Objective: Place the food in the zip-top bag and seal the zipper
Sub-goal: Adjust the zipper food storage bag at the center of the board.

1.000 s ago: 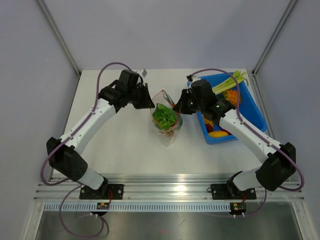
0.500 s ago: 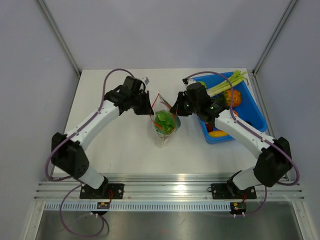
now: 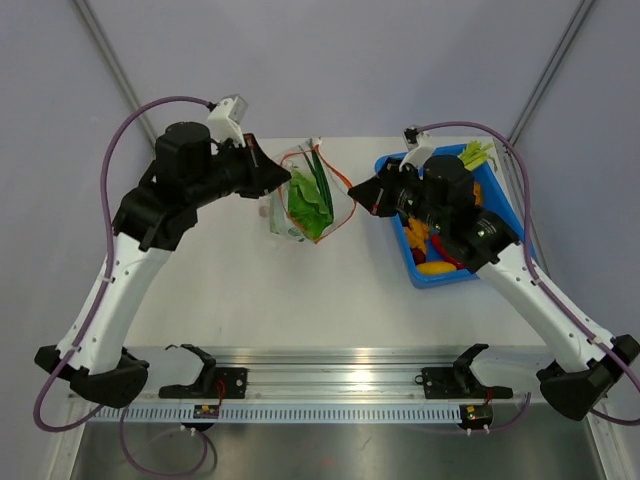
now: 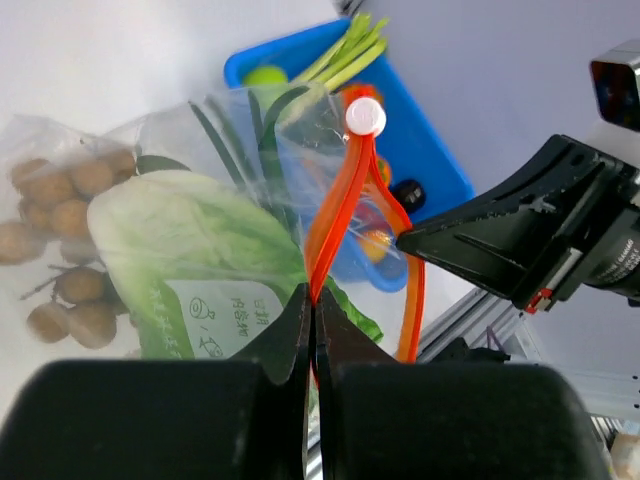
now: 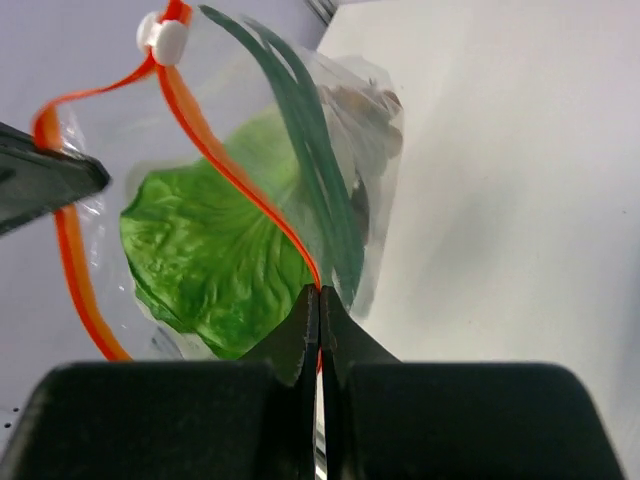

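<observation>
The clear zip-top bag (image 3: 305, 198) hangs in the air between my two grippers, its mouth open. It holds the white-green cabbage (image 4: 190, 250), the cluster of brown balls (image 4: 60, 240) and dark green onion leaves (image 5: 310, 130). My left gripper (image 3: 285, 178) is shut on the orange-red zipper (image 4: 340, 200) at the bag's left rim, below its white slider (image 4: 365, 117). My right gripper (image 3: 352, 188) is shut on the zipper (image 5: 230, 170) at the right rim. In the wrist views the left gripper (image 4: 312, 295) and the right gripper (image 5: 318, 292) each pinch the strip.
A blue bin (image 3: 505, 235) stands at the right of the table under my right arm. It holds green onions (image 3: 475, 155), an orange piece (image 3: 415, 235) and a yellow piece (image 3: 435, 267). The white table (image 3: 250, 290) lies below the bag.
Both arms have risen and lifted the bag off the table. The bag now hangs higher and farther back, stretched between the two grippers.
</observation>
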You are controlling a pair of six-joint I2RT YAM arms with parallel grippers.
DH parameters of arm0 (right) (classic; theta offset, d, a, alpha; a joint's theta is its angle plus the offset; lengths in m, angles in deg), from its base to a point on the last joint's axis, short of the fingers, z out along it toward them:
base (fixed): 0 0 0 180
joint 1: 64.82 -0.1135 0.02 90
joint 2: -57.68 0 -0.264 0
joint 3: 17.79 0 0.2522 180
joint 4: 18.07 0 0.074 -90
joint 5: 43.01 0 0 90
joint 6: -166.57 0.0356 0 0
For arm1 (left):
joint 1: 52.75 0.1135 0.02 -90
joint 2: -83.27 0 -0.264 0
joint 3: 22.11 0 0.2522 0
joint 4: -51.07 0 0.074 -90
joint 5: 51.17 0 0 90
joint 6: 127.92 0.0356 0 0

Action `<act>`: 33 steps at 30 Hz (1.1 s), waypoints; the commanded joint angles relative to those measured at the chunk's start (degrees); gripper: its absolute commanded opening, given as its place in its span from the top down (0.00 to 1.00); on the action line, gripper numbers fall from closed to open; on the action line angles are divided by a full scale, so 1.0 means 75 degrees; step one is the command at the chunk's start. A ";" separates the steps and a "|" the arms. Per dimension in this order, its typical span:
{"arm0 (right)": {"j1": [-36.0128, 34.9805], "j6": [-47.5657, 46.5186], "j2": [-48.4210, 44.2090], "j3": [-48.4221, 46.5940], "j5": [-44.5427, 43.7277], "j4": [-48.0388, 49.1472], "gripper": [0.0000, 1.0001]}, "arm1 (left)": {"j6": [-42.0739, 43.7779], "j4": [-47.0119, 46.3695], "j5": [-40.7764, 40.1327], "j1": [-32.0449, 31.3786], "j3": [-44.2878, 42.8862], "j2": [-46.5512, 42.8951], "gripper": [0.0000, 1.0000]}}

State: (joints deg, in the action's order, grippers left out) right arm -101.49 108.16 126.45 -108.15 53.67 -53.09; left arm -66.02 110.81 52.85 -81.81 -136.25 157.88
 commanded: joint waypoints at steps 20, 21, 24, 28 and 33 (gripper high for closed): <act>-0.0150 -0.0111 0.0018 -0.0206 -0.0386 -0.0213 1.00 | -0.0086 -0.0036 0.0638 0.0054 -0.0025 0.0329 1.00; -0.0150 -0.0041 0.0099 -0.0112 -0.0352 -0.0108 1.00 | -0.0144 -0.0129 0.0673 0.0054 0.0233 0.0364 1.00; -0.0162 0.0099 0.0485 0.0321 -0.0176 0.0126 1.00 | -0.0343 -0.0642 0.1000 0.0054 0.1319 0.0493 1.00; -0.0186 -0.0005 0.1130 0.0604 -0.0327 0.0127 1.00 | -0.0367 -0.0927 0.0943 0.0054 0.1899 0.0867 1.00; -0.0185 0.0041 0.1097 0.0580 -0.0234 0.0103 1.00 | -0.0203 -0.0401 0.0884 0.0066 0.1455 0.1291 1.00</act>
State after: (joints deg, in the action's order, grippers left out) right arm -102.27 108.31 138.38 -102.44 52.18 -53.87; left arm -67.88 107.59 57.88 -81.15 -122.28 170.50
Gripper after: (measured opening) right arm 0.010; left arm 0.007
